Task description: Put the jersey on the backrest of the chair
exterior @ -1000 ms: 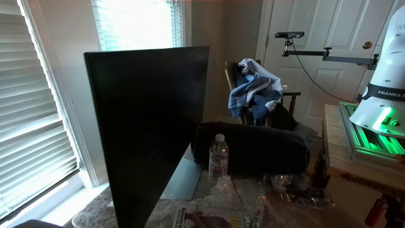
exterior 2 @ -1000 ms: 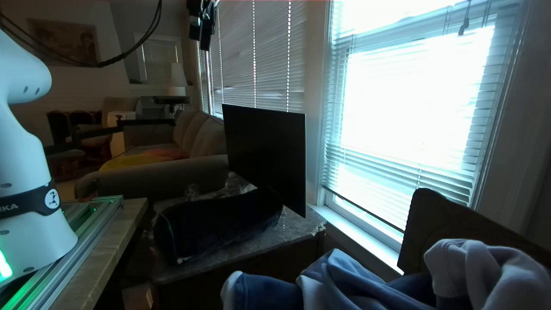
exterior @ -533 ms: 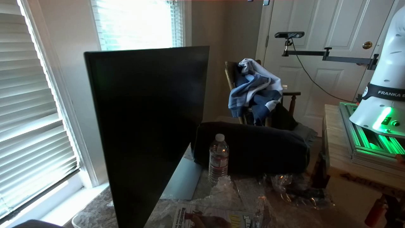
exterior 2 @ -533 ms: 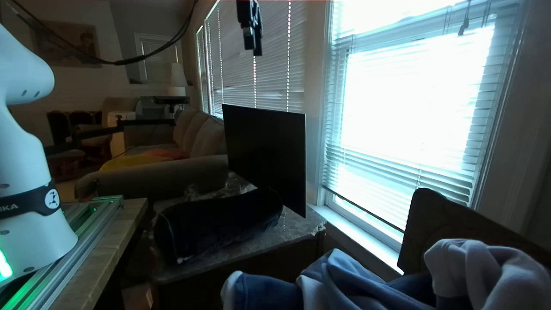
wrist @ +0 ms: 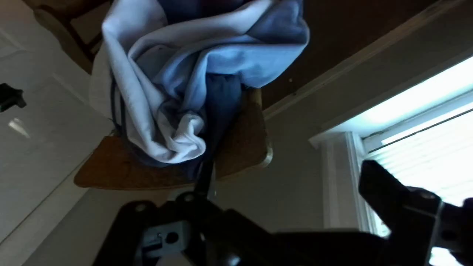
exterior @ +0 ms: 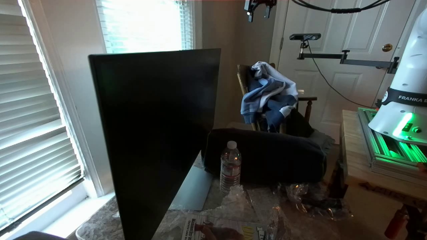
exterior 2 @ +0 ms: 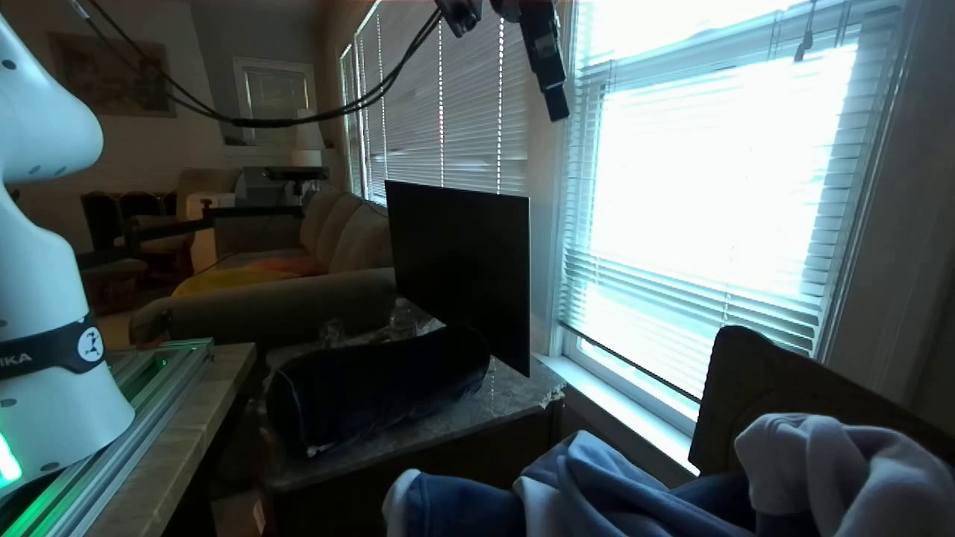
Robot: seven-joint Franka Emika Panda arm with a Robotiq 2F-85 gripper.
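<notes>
The jersey, a bunched blue, white and navy cloth (exterior: 272,90), lies over the wooden chair (exterior: 243,80). It also shows at the bottom of an exterior view (exterior 2: 619,492) and in the wrist view (wrist: 192,70). The chair's brown backrest (wrist: 242,147) shows behind the jersey in the wrist view and stands at the right in an exterior view (exterior 2: 776,403). The cloth covers part of the backrest. My gripper (exterior: 259,16) hangs high above the chair with its fingers apart. In the wrist view its fingers (wrist: 288,171) are spread with nothing between them.
A large black monitor (exterior: 156,133) stands on the table, with a dark bag (exterior: 267,156) and a water bottle (exterior: 230,168) beside it. A camera on an arm (exterior: 305,36) juts out near the door. A window (exterior 2: 716,186) is behind the chair.
My gripper has come down into view at the top of an exterior view. In an exterior view it has moved right, towards the chair side, with its cable. The jersey and chair have not moved.
</notes>
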